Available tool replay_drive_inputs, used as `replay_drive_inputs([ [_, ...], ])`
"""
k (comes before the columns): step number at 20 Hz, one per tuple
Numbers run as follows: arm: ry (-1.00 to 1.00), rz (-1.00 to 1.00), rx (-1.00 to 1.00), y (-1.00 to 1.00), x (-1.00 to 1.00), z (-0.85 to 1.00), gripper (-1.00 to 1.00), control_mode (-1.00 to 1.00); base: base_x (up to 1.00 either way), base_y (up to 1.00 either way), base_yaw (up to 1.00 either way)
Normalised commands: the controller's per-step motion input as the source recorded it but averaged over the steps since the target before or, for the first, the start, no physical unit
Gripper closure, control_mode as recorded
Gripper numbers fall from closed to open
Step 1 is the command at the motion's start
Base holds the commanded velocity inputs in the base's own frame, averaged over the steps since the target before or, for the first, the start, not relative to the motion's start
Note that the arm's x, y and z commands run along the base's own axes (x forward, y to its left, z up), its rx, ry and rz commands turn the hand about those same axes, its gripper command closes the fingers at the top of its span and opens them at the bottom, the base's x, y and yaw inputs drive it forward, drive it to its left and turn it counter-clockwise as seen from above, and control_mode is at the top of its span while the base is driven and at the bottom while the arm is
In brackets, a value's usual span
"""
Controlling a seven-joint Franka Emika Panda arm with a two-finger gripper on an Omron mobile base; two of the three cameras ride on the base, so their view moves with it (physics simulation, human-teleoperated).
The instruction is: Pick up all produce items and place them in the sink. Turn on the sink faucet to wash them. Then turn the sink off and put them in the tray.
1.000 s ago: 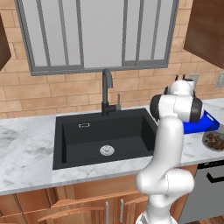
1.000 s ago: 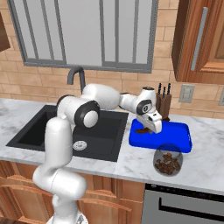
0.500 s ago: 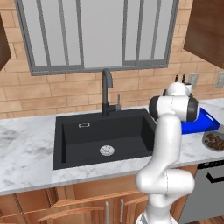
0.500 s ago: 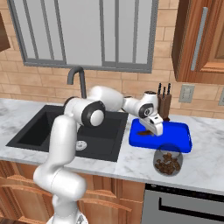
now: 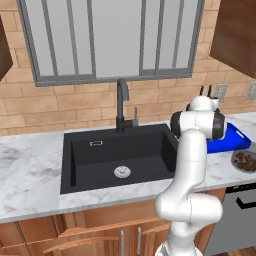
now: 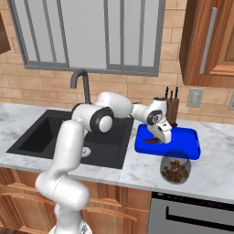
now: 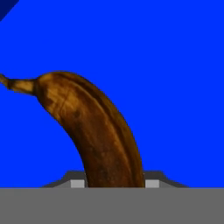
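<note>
We're on the last step — the gripper [image 6: 161, 137] sits low over the tray [image 6: 188, 147], and the banana [image 7: 94, 133] runs up between the finger tips [image 7: 77, 184], closed against both its sides, so we read it as held. Its stem end points away from the hand, up and to the left in the hand view, with blue tray floor behind all of it.

To do this well: we go down until the banana rests on the tray floor, then open the jaws straight apart — no sideways drag, since the curved piece will likely roll. We can't tell from these views whether it already touches the floor. We lift straight back along the fingers afterwards.

Counts: one banana, one tray, one sink [image 5: 120, 155] with one faucet [image 5: 124, 106] behind the hand's elbow side, one grey dish of brown lumps [image 6: 174, 169] just beside the tray on the near side, one knife block [image 6: 171, 108] beyond the hand.
</note>
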Motion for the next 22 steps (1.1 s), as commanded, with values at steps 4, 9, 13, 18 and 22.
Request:
replay_drive_inputs([
  [4, 0.0, 0.0, 0.0, 0.0, 0.0, -0.23, -1.0, -1.0, 0.0, 0.0, 0.0],
  [9, 0.0, 0.0, 0.0, 0.0, 0.0, -0.03, -1.0, -1.0, 0.0, 0.0, 0.0],
  [13, 0.0, 0.0, 0.0, 0.0, -0.1, 0.13, -1.0, -1.0, 0.0, 0.0, 0.0],
  [18, -0.01, 0.0, 0.0, 0.09, -0.22, 0.4, -1.0, -1.0, 0.0, 0.0, 0.0],
  [22, -0.01, 0.0, 0.0, 0.19, -0.25, 0.41, -1.0, -1.0, 0.0, 0.0, 0.0],
])
